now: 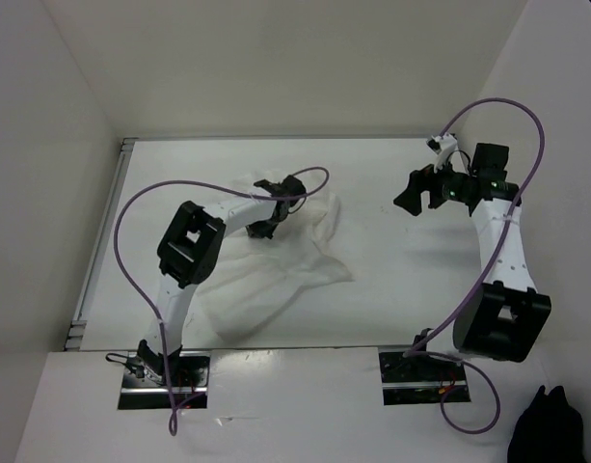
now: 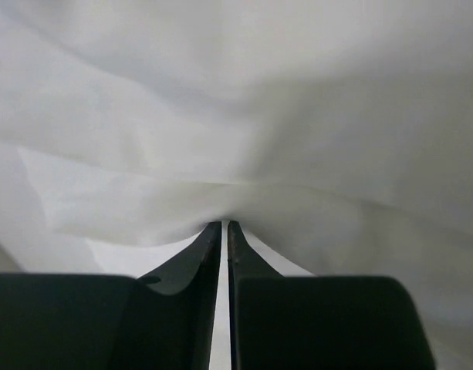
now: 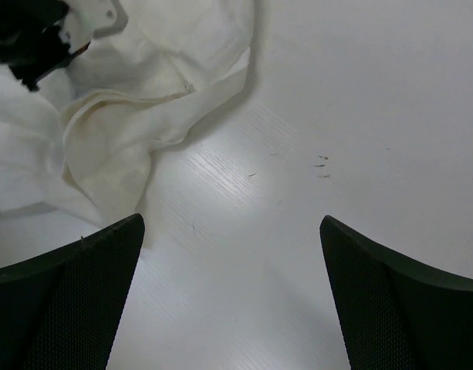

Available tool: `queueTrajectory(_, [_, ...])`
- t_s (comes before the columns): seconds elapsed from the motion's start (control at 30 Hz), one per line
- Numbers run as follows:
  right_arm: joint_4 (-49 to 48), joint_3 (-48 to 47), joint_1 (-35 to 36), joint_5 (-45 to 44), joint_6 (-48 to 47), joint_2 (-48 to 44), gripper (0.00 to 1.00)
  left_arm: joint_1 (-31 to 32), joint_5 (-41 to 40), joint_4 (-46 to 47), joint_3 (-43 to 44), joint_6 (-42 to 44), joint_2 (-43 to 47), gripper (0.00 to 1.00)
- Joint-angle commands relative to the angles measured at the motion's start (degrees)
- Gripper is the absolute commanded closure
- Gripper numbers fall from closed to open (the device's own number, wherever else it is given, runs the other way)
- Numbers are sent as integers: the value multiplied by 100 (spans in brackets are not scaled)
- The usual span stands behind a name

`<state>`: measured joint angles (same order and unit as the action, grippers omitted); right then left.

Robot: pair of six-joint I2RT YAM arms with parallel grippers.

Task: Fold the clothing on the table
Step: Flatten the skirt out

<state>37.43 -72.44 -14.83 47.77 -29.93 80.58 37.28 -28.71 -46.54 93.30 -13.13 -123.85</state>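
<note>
Site: a white table (image 1: pixel 391 289) enclosed by white walls (image 1: pixel 276 58) on the left, far and right sides, with a metal rail (image 1: pixel 100 241) along its left edge.

Clothing (image 1: pixel 295 265): lies crumpled on the left-centre of the table, not flat. One lobe runs toward the near edge and another bunches toward the far side.

Left gripper (image 2: pixel 224 226): down on the far part of the clothing. The jaws are nearly together, with only a thin slit between them. The fabric puckers into the tips and fans out from them, so the gripper is pinching a fold of cloth. Cloth fills the left wrist view beyond the fingers (image 2: pixel 197 254).

Right gripper (image 3: pixel 232 223): jaws spread wide and holding nothing. It hangs over bare table to the right of the clothing and well apart from it. In the right wrist view, the nearest cloth hem (image 3: pixel 182 92) lies up and to the left of the fingers.

Clearances: bare table lies between the clothing's right edge and the right gripper. A bare strip also runs between the clothing and the far wall. The near lobe ends close to the table's near edge. The left arm (image 1: pixel 189 246) covers part of the clothing's left side, so the margin to the rail there cannot be fully judged.
</note>
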Motion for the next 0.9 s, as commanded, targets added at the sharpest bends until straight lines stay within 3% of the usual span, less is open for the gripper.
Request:
queueTrajectory(0.0, [430,98,6,171,-118,-481,1,-475,-924,128,922,267,-332,87])
queueTrajectory(0.1, [852,213,208,-48,-538,-613,1,-677,-1627,75,1768,49,-464,87])
queueTrajectory(0.2, [924,520,454,-425,-1084,-806,1,-678,-1385,179,1712,-86,131,85])
queueTrajectory(0.23, [680,634,455,-426,-1146,-859,1,-678,-1157,538,1448,-24,594,70])
queueTrajectory(0.3, [259,968,621,-313,-1401,-912,1,-485,-357,1030,526,29,1133,58])
queueTrajectory(0.33, [73,1056,683,-234,-1401,-912,1,-424,-111,1120,271,-84,1649,44])
queueTrajectory(0.43, [-716,1276,1086,48,-1401,-816,1,-370,1388,1174,-372,-714,2450,20])
queueTrajectory(0.5, [-1139,1329,1655,-162,-1305,-588,1,-370,1980,1297,-862,-1136,2899,13])
queueTrajectory(0.63, [-1965,1216,2405,-365,-1366,27,1,-318,3553,1989,-1707,-1945,3218,8])
queueTrajectory(0.73, [-2440,1067,2634,-593,-1305,563,2,-265,3898,2263,-2087,-2561,3218,8])
queueTrajectory(0.87, [-2933,891,2845,-1040,-1454,1126,4,-203,3839,2133,-2228,-2695,3218,7])
